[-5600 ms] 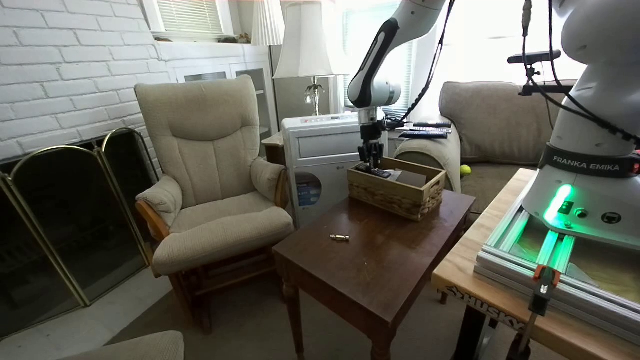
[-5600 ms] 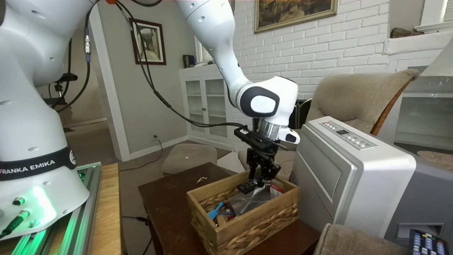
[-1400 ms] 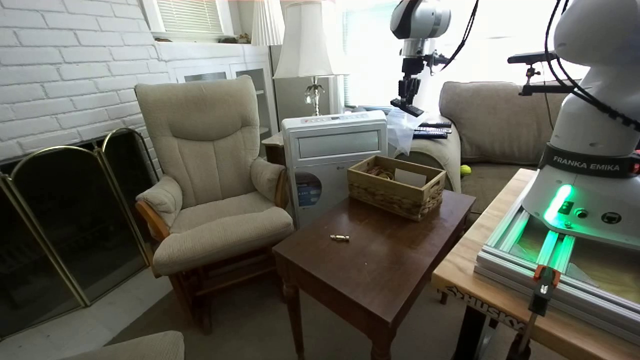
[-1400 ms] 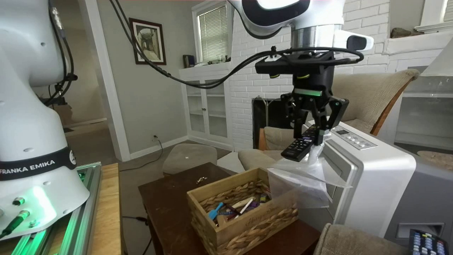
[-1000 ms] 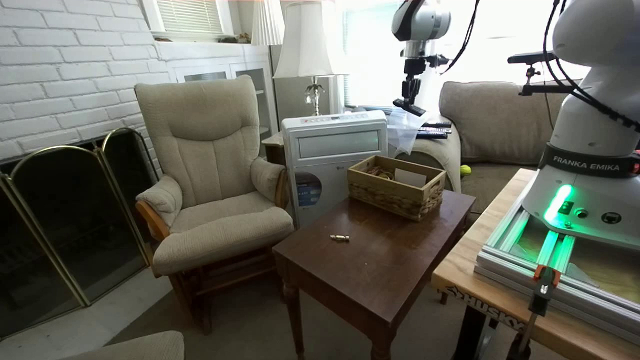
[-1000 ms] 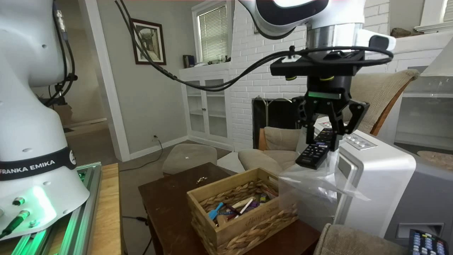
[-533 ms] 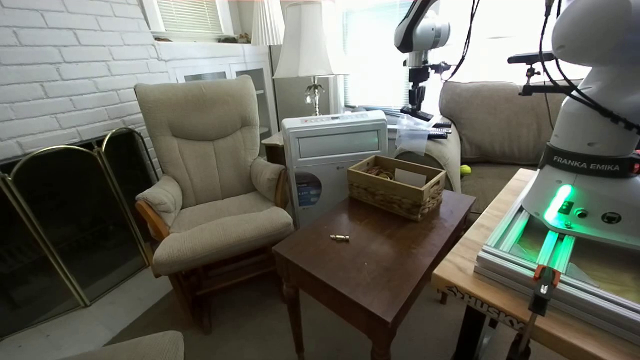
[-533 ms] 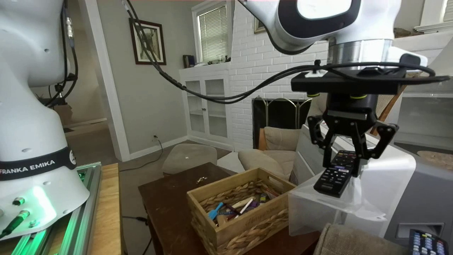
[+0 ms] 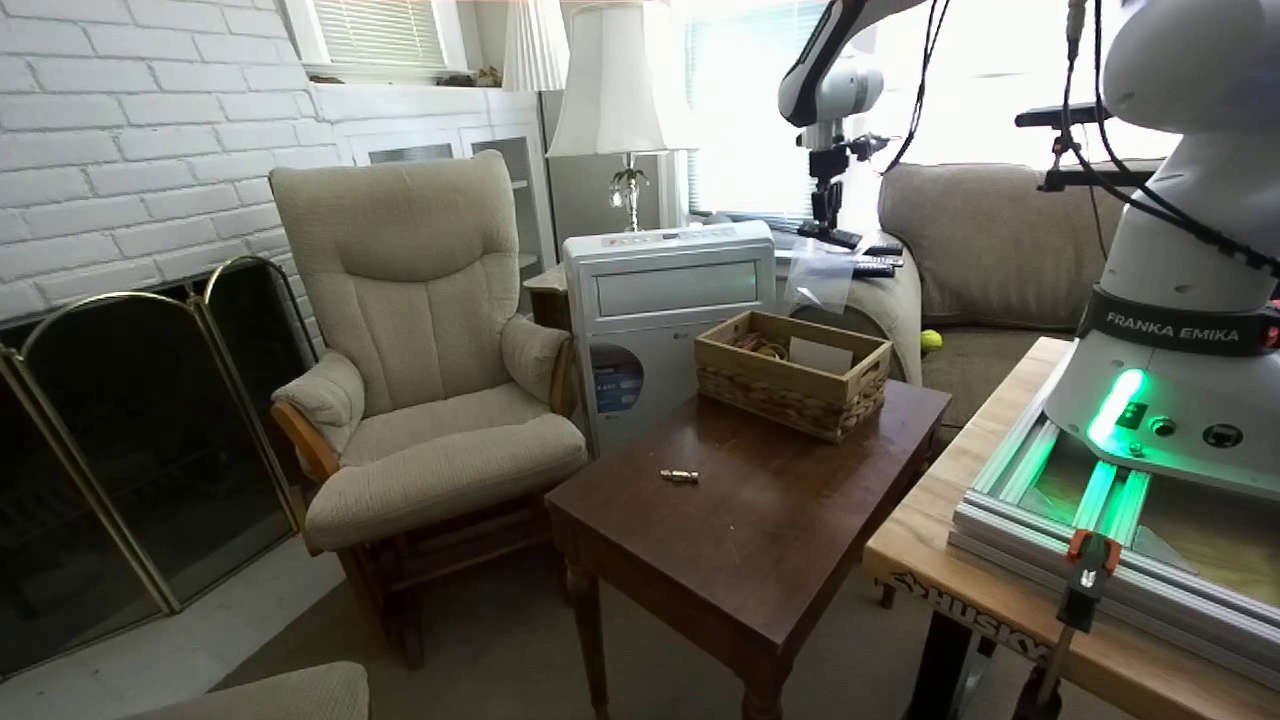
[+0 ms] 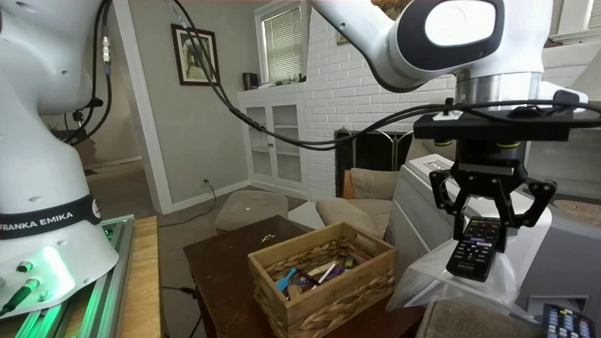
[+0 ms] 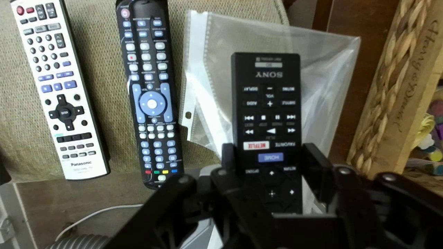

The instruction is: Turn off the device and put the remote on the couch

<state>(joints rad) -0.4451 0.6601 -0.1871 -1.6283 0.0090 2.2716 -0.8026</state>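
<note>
- The fingers (image 11: 315, 166) are closed on the black remote (image 11: 268, 103), pinching it by its long edges.
- That remote, buttons up, is in the air beside the basket (image 9: 770, 395), higher than its rim and off toward the couch (image 9: 985, 245) (the wrist view shows the Sony name upside down).
- A clear plastic bag (image 11: 322, 76) hangs below the remote, near the basket; I cannot tell whether it touches the couch.
- On the couch's armrest (image 11: 95, 41) lie a blue-buttoned remote (image 11: 152, 103), nearer the basket, and a white remote (image 11: 65, 93), farther from it.
- The basket itself sits on the dark wooden surface (image 9: 700, 540) and holds a jumble of small things (image 10: 324, 274), a blue piece (image 10: 285, 280) among them (the rest are hard to name).
- A little brass-coloured piece (image 9: 680, 476) lies on the same surface, apart from the basket.
- A white machine (image 9: 670, 285) stands just beside the basket, between it and the armchair (image 9: 430, 280).
- A tennis ball (image 9: 931, 340) rests on the couch, past its armrest as seen from the basket.
</note>
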